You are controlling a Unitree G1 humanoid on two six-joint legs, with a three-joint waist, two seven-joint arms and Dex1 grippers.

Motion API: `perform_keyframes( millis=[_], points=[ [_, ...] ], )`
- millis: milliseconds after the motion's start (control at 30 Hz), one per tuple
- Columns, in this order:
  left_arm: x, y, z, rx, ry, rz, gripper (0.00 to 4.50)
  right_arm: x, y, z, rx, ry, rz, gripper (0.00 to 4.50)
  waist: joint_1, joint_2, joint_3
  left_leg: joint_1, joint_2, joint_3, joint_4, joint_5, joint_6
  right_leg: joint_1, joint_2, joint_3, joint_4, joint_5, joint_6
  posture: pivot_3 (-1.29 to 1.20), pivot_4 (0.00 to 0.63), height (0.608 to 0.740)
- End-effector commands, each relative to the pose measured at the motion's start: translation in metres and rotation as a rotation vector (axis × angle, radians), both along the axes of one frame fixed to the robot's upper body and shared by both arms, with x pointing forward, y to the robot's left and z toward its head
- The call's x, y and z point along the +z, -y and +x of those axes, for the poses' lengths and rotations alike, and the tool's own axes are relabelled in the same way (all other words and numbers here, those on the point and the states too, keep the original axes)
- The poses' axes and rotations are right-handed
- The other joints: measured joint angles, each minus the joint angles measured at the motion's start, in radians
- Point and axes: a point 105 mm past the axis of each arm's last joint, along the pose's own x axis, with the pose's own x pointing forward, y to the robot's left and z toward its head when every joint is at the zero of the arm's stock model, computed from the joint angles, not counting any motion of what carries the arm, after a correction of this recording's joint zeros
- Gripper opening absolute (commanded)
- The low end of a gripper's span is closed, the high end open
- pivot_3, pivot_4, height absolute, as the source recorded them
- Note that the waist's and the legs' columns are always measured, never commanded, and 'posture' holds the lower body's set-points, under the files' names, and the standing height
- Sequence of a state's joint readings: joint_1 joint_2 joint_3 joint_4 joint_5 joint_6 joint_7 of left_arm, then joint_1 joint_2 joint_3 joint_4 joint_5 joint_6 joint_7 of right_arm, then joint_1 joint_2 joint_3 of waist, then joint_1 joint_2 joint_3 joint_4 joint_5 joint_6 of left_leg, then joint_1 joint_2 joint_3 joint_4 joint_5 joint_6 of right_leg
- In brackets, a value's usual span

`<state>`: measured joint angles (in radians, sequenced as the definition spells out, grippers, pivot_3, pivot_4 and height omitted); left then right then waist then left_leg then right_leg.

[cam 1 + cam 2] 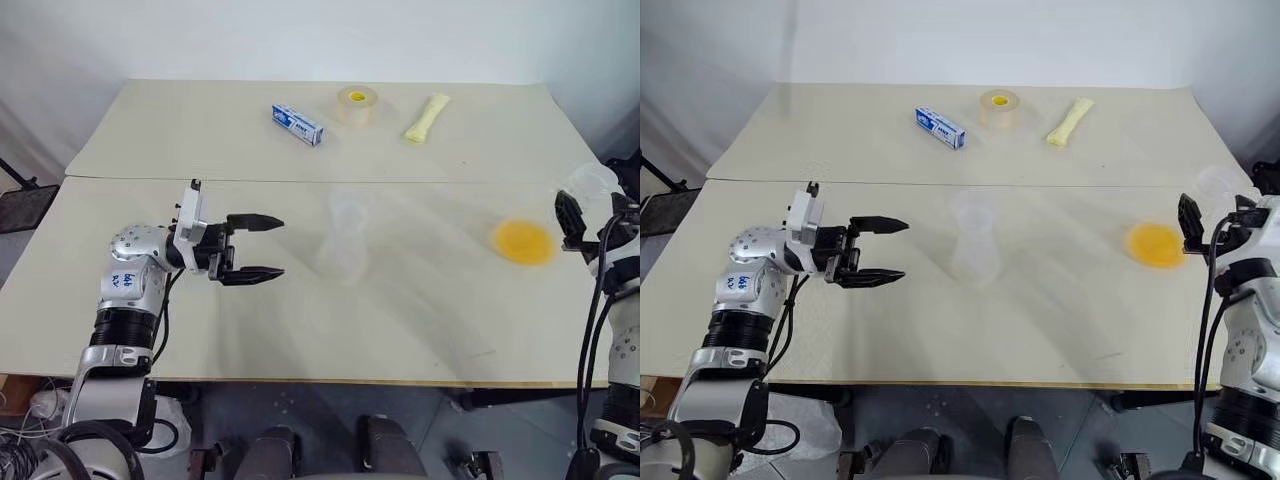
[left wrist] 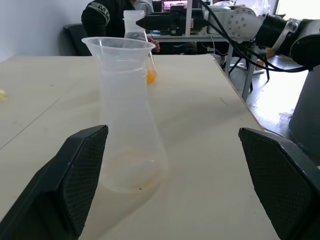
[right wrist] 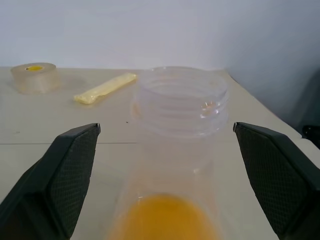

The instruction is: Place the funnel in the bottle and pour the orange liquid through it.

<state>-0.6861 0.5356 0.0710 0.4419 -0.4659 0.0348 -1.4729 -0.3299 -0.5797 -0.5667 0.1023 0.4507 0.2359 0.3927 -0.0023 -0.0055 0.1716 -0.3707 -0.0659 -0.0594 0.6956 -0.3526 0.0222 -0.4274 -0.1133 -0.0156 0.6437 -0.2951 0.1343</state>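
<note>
A clear flask with a flared mouth (image 1: 345, 240) was seen standing upright near the middle of the worktop (image 1: 300, 330), a faint orange trace at its base. The left tool (image 1: 255, 247) was held level beside it, pointing toward it, with its two black fingers spread apart and nothing between them; the flask was left untouched, a short gap away. Toward the right edge of the worktop, the bottle (image 3: 175, 145) stood upright with the orange liquid (image 1: 522, 241) pooled in its bottom. The right tool (image 1: 585, 215) was positioned at that bottle, its fingers wide apart on either side of the ribbed neck without contact being visible. At the far side of the worktop, a small blue and white box (image 1: 297, 124), a roll of clear tape (image 1: 356, 104) and a pale yellow packet (image 1: 427, 117) were laid well apart from both vessels. The funnel could not be made out with certainty.
</note>
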Motion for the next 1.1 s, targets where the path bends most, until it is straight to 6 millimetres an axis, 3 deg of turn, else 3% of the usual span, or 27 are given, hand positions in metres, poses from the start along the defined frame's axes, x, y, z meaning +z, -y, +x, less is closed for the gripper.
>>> perform_keyframes(
  millis=[33, 367, 467, 600, 700, 967, 1100],
  points=[
    [0.012, -0.003, -0.003, 0.006, 0.049, -0.015, 4.46, 0.013, 0.006, 0.003, -0.003, 0.054, -0.021, 4.50, -0.001, 0.000, 0.000, 0.000, 0.000, 0.000, 0.000, 0.000, 0.000, 0.000, 0.000, 0.000, 0.000, 0.000, 0.000, 0.00, 0.150, 0.740],
    [0.015, 0.000, -0.006, -0.005, 0.058, -0.019, 4.46, 0.017, 0.012, 0.025, 0.011, 0.075, -0.002, 4.50, -0.003, 0.000, 0.000, 0.000, 0.000, 0.000, 0.000, 0.000, 0.000, 0.000, 0.000, 0.000, -0.001, 0.000, 0.000, 0.00, 0.150, 0.740],
    [0.015, 0.000, -0.008, -0.005, 0.059, -0.019, 4.50, 0.018, 0.012, 0.027, 0.009, 0.091, 0.012, 3.86, -0.003, 0.001, 0.000, 0.000, 0.001, 0.000, 0.000, 0.000, 0.000, 0.000, 0.000, 0.000, -0.001, 0.000, 0.000, 0.00, 0.150, 0.740],
    [0.014, -0.001, -0.010, -0.003, 0.056, -0.020, 4.50, 0.019, 0.006, 0.029, 0.033, 0.101, 0.024, 2.50, -0.002, 0.001, 0.001, 0.000, 0.001, 0.000, 0.000, 0.000, -0.001, 0.000, 0.000, 0.000, -0.001, 0.000, 0.000, 0.00, 0.150, 0.740],
    [0.014, -0.002, -0.011, 0.000, 0.054, -0.022, 4.50, 0.023, 0.000, 0.027, 0.045, 0.115, 0.018, 2.43, -0.003, 0.001, 0.001, -0.001, 0.001, 0.000, 0.000, 0.000, -0.001, 0.000, 0.000, -0.001, -0.002, 0.000, 0.000, 0.00, 0.150, 0.740],
    [0.016, -0.006, 0.003, 0.037, 0.060, -0.049, 4.50, 0.054, -0.057, 0.014, 0.133, 0.177, -0.161, 2.43, -0.002, 0.003, 0.002, -0.001, 0.001, 0.000, -0.001, 0.000, -0.001, -0.001, 0.000, -0.001, -0.002, 0.000, 0.000, 0.00, 0.150, 0.740],
    [0.017, -0.003, 0.019, 0.052, 0.062, -0.059, 4.50, 0.080, -0.111, 0.004, 0.181, 0.220, -0.300, 2.43, -0.001, 0.003, 0.002, -0.001, 0.001, 0.000, -0.001, 0.000, -0.001, -0.001, 0.000, -0.001, -0.002, 0.000, 0.000, 0.00, 0.150, 0.740]
  ],
)
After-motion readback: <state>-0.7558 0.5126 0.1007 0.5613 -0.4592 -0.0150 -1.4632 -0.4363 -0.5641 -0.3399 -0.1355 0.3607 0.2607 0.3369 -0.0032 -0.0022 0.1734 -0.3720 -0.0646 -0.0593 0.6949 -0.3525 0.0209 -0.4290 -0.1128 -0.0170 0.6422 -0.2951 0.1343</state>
